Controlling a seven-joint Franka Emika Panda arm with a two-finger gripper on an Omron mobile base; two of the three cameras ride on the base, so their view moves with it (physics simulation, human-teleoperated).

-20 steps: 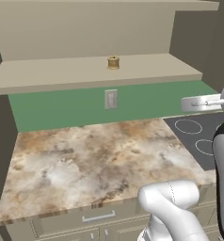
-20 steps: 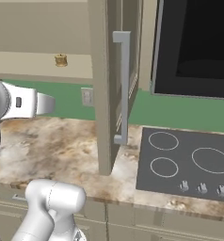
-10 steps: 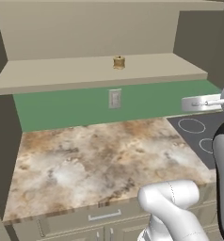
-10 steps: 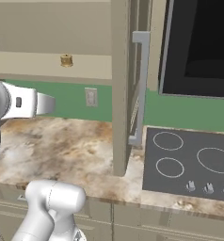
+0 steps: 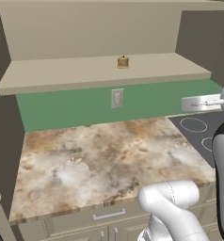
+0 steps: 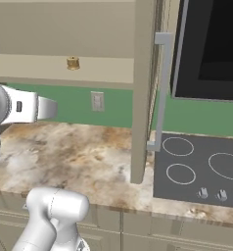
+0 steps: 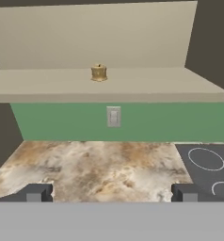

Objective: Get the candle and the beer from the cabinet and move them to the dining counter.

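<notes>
Candle [image 7: 99, 72] first, by the look of it: it stands alone on the cabinet shelf [image 7: 147, 87], straight ahead of the end effector [image 7: 113, 192] and above it, well apart. The end effector's fingers [image 7: 36, 192] are spread wide with nothing between them, out over the marbled counter [image 7: 100, 164]. I'd worry about how small and squat that candle is; a reach coming in too low could catch the shelf's front lip, and one too fast could push it to the back wall. The open cabinet door [image 6: 142, 93], off to the end effector's right, stands near enough for the arm to clip. I can't spot the beer anywhere.
</notes>
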